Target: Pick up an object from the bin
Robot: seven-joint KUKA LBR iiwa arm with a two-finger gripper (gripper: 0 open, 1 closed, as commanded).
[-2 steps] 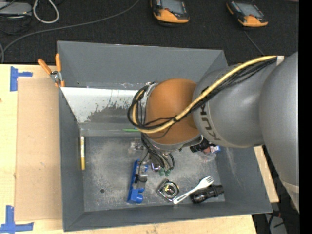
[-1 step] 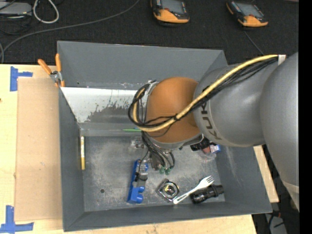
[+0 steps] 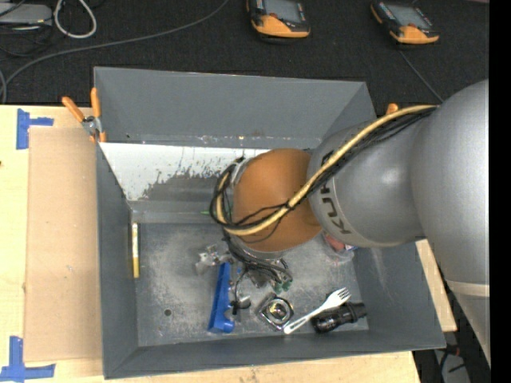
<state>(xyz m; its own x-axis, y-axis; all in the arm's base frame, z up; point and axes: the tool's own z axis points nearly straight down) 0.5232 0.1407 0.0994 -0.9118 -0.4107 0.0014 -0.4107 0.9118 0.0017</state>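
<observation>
My gripper (image 3: 243,282) hangs low in the middle of the bin, under the orange cover on the wrist, just above the floor. A blue stick-shaped thing (image 3: 221,298) lies right beside it on the left, pointing toward the front wall. Just to the right of the gripper sits a small round metal-and-yellow thing like a tape measure (image 3: 275,311). A white plastic fork (image 3: 321,308) lies further right, with a short black cylinder (image 3: 339,318) next to it. Most of the gripper is hidden by the cover.
A yellow pencil (image 3: 135,250) lies along the left wall. A small pink-and-white thing (image 3: 339,246) peeks out under the arm at the right. The bin's sloped back wall rises behind the gripper, and the arm covers the right side.
</observation>
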